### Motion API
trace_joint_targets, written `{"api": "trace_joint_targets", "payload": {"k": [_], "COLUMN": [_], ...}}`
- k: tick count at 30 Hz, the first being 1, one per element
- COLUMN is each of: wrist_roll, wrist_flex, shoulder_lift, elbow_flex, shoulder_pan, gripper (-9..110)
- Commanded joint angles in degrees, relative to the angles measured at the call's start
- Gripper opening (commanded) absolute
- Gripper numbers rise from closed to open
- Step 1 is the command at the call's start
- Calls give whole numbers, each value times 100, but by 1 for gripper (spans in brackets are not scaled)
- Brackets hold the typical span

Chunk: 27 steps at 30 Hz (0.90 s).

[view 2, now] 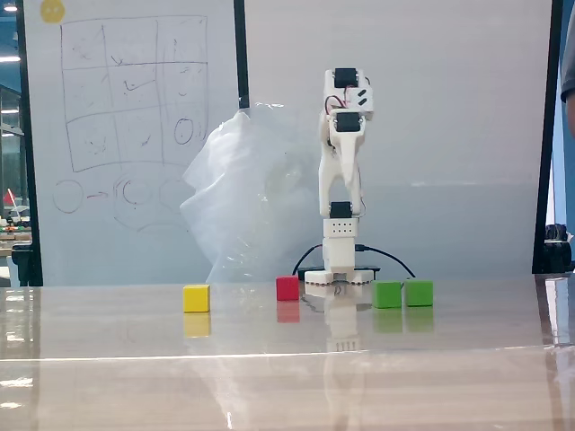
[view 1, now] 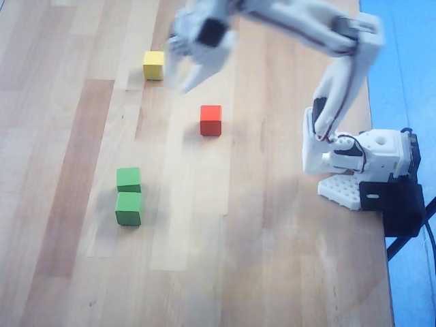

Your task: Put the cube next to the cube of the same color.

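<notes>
The 2 small matte green cubes (view 1: 129, 179) (view 1: 128, 208) are seen touching on the wooden bench (view 1: 272, 259), well apart from the pincer (view 1: 185, 76), whose blurred fingers are spread and empty. The pair could be nudged apart if the arm were swung low across them.

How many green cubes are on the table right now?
2: in the overhead view, one green cube sits directly against the other green cube, lower left of the red cube. None appears hidden.

Office or lab: sketched whiteboard (view 2: 130, 135), wooden table (view 1: 259, 259), small robot arm (view 2: 344, 180).
</notes>
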Motion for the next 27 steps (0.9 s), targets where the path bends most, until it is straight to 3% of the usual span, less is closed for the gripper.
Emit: {"api": "trace_joint_targets", "payload": {"k": [1, 10, 20, 27], "wrist_roll": [-26, -510, -817, -817], "wrist_flex": [-369, -2971, -2944, -2021], "shoulder_lift": [1881, 5792, 8042, 8437], "elbow_flex": [1389, 6425, 8473, 8930], "shoulder_pan": [79, 97, 141, 149], "gripper": [3, 0, 0, 0]}}
